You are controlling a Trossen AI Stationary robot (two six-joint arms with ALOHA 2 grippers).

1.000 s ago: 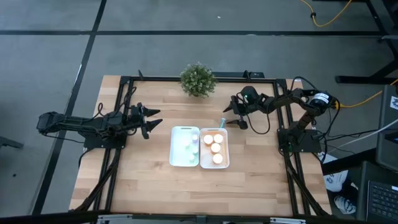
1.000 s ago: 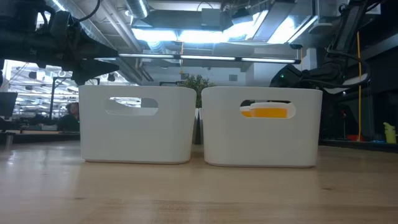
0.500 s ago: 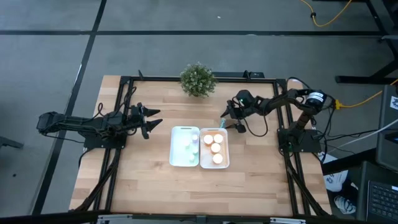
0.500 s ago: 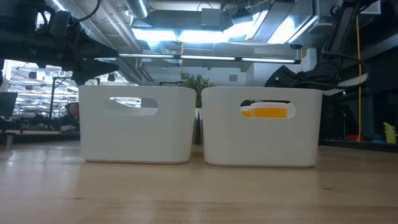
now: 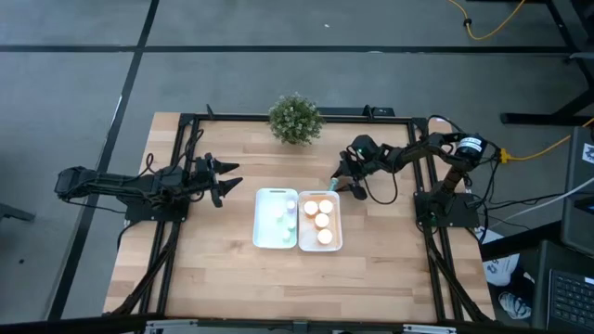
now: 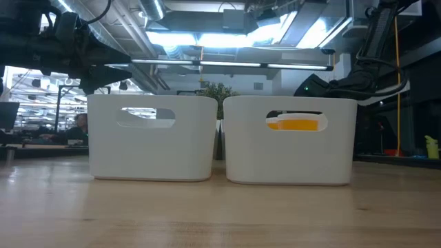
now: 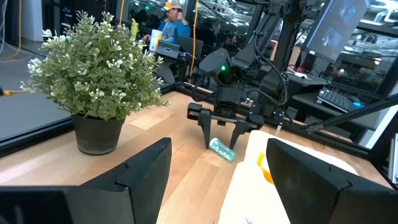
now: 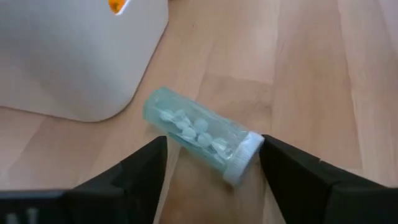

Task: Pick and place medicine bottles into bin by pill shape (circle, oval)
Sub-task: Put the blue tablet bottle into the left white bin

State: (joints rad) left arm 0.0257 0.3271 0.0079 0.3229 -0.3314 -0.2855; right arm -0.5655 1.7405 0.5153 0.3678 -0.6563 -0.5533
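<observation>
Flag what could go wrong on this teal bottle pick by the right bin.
1. The teal bottle lies on its side, skewed between the right tool's fingers; closing could roll or squirt it out.
2. It lies close beside the right bin; a finger may clip the wall.
3. That bin holds orange bottles, the left bin pale ones; a drop in the nearer bin risks a missort.

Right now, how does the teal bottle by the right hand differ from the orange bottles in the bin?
The teal bottle lies on its side on the table; the orange bottles stand in the right bin, tops up. The teal one sits between the right hand's open fingers; nothing touches the orange ones. All are small capped bottles.
</observation>
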